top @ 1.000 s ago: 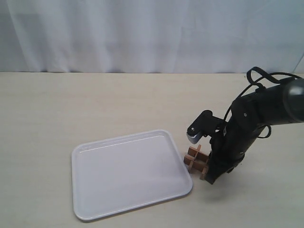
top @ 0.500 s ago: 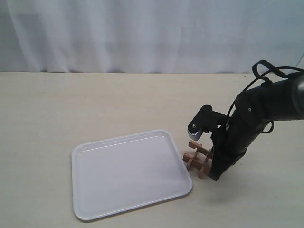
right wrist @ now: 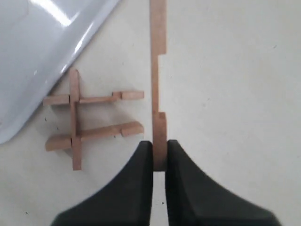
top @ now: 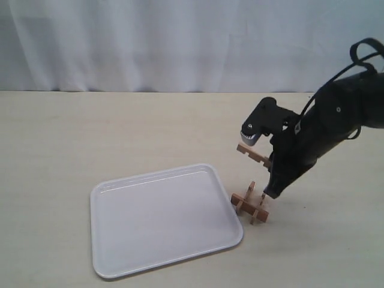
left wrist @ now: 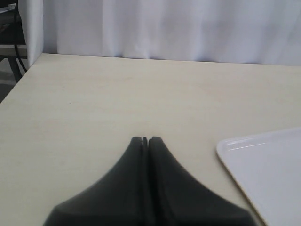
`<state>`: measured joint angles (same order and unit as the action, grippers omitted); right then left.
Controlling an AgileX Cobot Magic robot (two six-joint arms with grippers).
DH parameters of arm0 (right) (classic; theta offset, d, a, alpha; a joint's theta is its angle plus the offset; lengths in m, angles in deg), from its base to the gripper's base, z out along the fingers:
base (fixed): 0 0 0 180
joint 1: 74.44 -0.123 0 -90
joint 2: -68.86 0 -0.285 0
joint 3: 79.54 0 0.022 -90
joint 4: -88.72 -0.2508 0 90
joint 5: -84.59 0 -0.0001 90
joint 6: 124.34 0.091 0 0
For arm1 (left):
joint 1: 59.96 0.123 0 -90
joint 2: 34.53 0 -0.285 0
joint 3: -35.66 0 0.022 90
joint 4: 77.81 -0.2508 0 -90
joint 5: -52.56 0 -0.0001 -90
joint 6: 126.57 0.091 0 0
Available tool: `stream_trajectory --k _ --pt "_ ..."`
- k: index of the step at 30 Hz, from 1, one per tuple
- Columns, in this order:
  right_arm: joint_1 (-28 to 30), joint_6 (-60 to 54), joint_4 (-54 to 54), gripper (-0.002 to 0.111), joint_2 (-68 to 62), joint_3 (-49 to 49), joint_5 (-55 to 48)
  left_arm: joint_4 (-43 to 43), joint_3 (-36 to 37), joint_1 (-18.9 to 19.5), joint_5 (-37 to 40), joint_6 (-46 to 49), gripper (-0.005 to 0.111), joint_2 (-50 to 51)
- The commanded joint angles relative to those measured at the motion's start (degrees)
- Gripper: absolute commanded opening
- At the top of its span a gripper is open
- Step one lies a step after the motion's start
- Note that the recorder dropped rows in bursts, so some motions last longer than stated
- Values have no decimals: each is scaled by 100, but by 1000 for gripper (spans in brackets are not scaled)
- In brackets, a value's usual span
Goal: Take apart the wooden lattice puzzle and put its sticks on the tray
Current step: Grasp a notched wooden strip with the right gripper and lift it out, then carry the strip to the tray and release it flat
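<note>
Stick lifted clear, puzzle just beside tray

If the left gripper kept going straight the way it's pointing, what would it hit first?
Probably nothing close: ahead of the shut black left gripper lies only beige tabletop, then the white curtain. The flat white plastic tray sits off to one side.

A robot test lab: a plain pale wood-grain tabletop with a pleated white curtain hung along its far edge.
</note>
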<state>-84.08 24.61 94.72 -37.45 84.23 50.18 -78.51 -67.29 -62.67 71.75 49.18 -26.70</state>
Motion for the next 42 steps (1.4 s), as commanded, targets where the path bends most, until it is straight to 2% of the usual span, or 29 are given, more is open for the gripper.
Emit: stream_trajectory --k 1,9,15,24,29,36,39,40,42 --pt "-568 23 -100 5 88 537 -396 -11 17 -15 -63 -8 0 -4" --pt "-1815 339 -100 5 -527 1447 -559 -11 17 -15 -63 -8 0 -4" --pt "-2353 439 -100 5 -1373 2098 -926 -11 17 -15 -63 -8 0 -4" --pt "-2376 1121 248 5 -2470 2744 -1057 -11 17 -15 -63 -8 0 -4" --pt "-2365 1993 1121 5 -2857 2983 -1251 -11 17 -15 -63 -8 0 -4" --pt "-2365 1993 1121 5 -2963 3021 -1247 -11 17 -15 -63 -8 0 -4" --pt "-2365 1993 1121 16 -2963 3021 -1222 -11 17 -15 -63 -8 0 -4" --pt "-2365 2019 1121 25 -2963 3021 -1222 -11 17 -15 -63 -8 0 -4" --pt "-2365 2019 1121 34 -2963 3021 -1194 -11 17 -15 -63 -8 0 -4"
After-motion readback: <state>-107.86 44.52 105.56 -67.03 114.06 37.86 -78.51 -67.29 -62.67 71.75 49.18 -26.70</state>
